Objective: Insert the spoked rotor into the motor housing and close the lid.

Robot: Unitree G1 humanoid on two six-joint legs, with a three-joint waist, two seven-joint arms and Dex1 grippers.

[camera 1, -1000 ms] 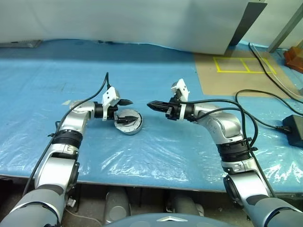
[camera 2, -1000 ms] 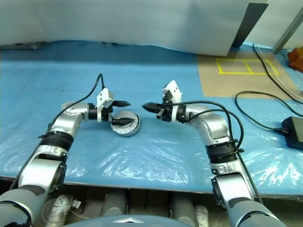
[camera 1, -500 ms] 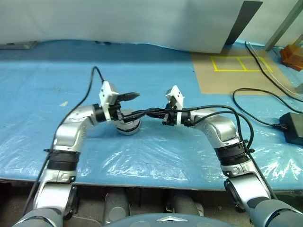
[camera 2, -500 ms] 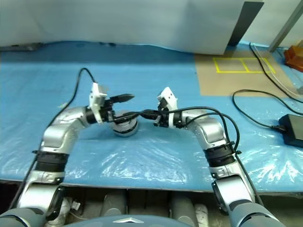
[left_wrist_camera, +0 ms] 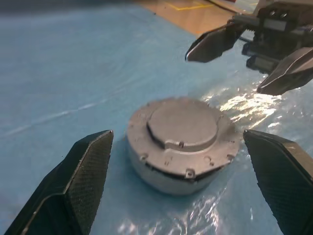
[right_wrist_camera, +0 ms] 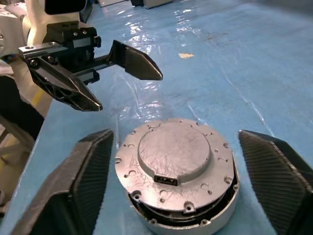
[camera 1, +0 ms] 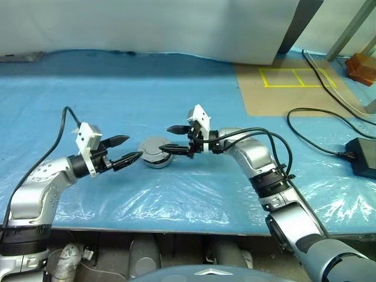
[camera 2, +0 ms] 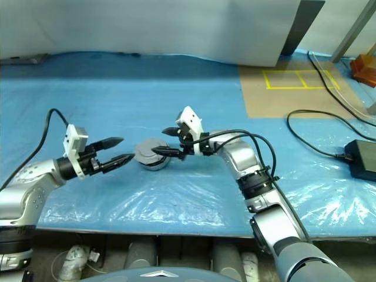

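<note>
The squat round grey metal motor housing (camera 1: pixel 155 159) sits on the blue plastic-covered table (camera 1: pixel 176 100) with its pale-grey round metal lid (right_wrist_camera: pixel 175 155) on top. Left gripper (camera 1: pixel 122 151) hangs just beside it, jaws wide open, holding nothing. Right gripper (camera 1: pixel 174 139) is spread wide beside the housing on the other side, not gripping it.

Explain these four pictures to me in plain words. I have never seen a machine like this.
This is a two-armed humanoid robot. The two wide pictures come from cameras in its head, looking down over its arms at a table covered in blue plastic sheet. The two close pictures come from cameras on its wrists, each looking out between that arm's own black fingers. In the middle sits a squat round motor housing with its grey lid on top. The left gripper is open, beside the housing and apart from it. The right gripper is open, its fingers at the right side of the housing. Neither holds anything. Black cables lie to the right.
</note>
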